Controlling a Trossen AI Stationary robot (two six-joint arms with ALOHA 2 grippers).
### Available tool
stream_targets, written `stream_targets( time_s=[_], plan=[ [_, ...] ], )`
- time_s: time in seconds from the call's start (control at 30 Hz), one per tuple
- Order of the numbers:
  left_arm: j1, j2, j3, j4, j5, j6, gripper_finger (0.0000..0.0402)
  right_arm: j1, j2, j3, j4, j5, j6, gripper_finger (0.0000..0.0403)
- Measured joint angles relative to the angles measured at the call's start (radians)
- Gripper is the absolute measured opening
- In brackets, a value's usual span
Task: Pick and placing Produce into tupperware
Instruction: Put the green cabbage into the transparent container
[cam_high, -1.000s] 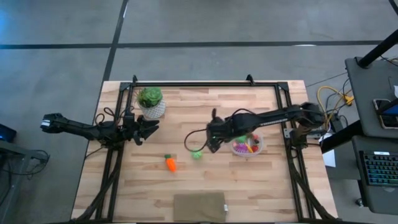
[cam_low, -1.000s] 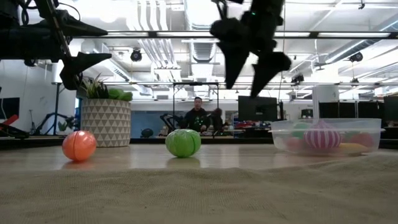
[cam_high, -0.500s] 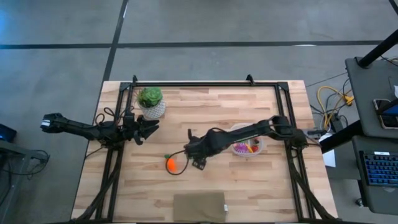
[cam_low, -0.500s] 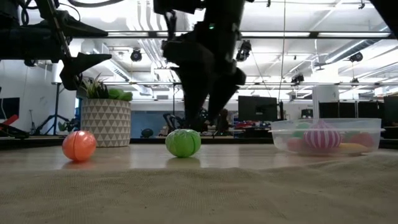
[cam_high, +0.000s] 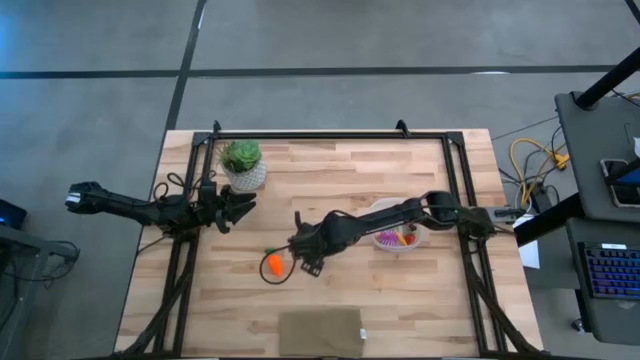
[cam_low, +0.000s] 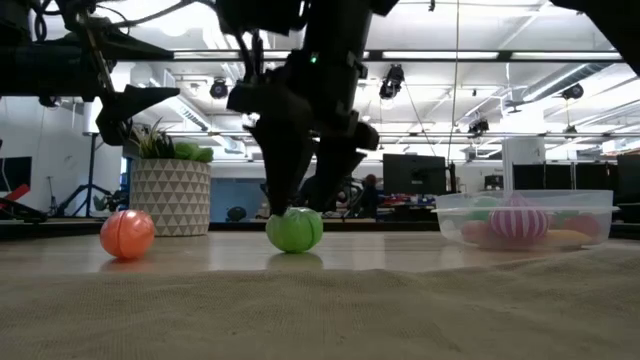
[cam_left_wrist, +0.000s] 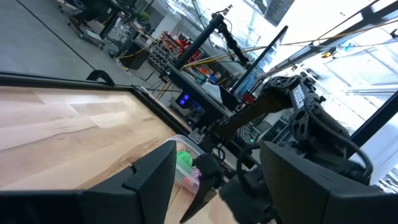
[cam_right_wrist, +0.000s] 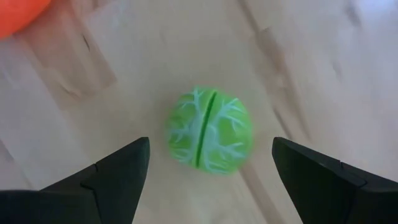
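Near the middle of the wooden counter (cam_high: 330, 190), the right arm reaches across from the right edge and bends down so that its right gripper (cam_low: 296, 200) hangs point-down over the green ball (cam_low: 294, 229), its fingers (cam_right_wrist: 118, 174) spread wide with the ball between them and not touching. The right wrist view shows this green ball (cam_right_wrist: 209, 130) as a veined, cabbage-like piece with a dark groove, lying on the bare wood, with an orange edge of the carrot (cam_right_wrist: 22, 12) in one corner. From above, the carrot (cam_high: 274, 265) lies just beside the gripper, while the ball itself is hidden under the arm. The left arm waits at the counter's left edge, its left gripper (cam_high: 238, 207) near the potted plant (cam_high: 242, 163), fingers (cam_left_wrist: 152, 180) apart and holding nothing. The tupperware (cam_high: 400, 232) sits on the right part of the counter, partly under the right arm, holding red, yellow and magenta pieces; the low view shows the magenta striped piece (cam_low: 517, 220) and a green one through its clear wall (cam_low: 600, 215). A folded cloth (cam_high: 320, 332) lies at the near edge.
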Motion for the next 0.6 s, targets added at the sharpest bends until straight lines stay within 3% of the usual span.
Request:
stream_targets(
  time_s=[0.6],
  plan=[
    [0.000,0.004,0.000,0.000,0.017,0.000,0.0219,-0.027,0.033,-0.036,0.052,-0.026,0.088,0.0329]
  ],
)
